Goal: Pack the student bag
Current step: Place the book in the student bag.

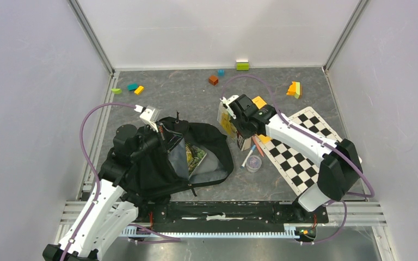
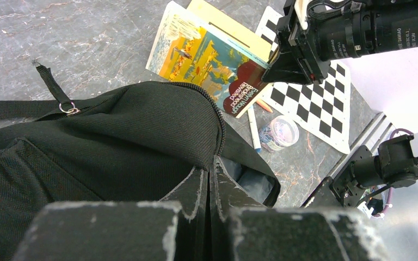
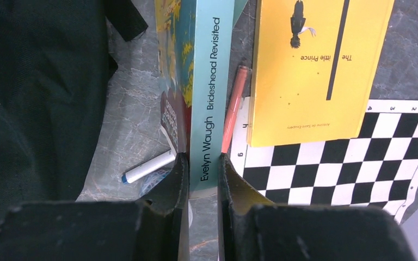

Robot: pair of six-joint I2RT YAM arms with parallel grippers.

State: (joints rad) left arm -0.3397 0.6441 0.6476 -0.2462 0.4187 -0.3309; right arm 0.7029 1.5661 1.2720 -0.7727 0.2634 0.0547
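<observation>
Left gripper (image 2: 211, 184) first: fingers pinched together on the rim of the student bag (image 2: 120, 136), with that edge lifted. Bag at the near left of the table (image 1: 196, 100), mouth gaping toward the right, grey lining showing. Inside the bag: one flat green-and-yellow printed thing (image 1: 196, 156) against the lining, with the rest of the inside hidden by fabric.

Just right of the bag's mouth: a white marker (image 3: 148, 167) with a blue end and a small clear round tub (image 2: 279, 132), side by side. Further right of the bag: right gripper (image 3: 202, 174) clamped on the spine of a paperback (image 3: 209, 81), tilted, cover facing the bag. Beside it a red pencil (image 3: 234, 103), then a yellow book (image 3: 310, 70) lying partly over a checkered board (image 3: 326, 174).

Open table surface between the bag and the far wall. Coloured blocks (image 1: 213, 80) along that wall, well apart from the bag: three beyond its left side, three beyond its mouth, one orange-and-green clump far right.

Count outside the bag: two books, one marker, one pencil, one tub, one board.
</observation>
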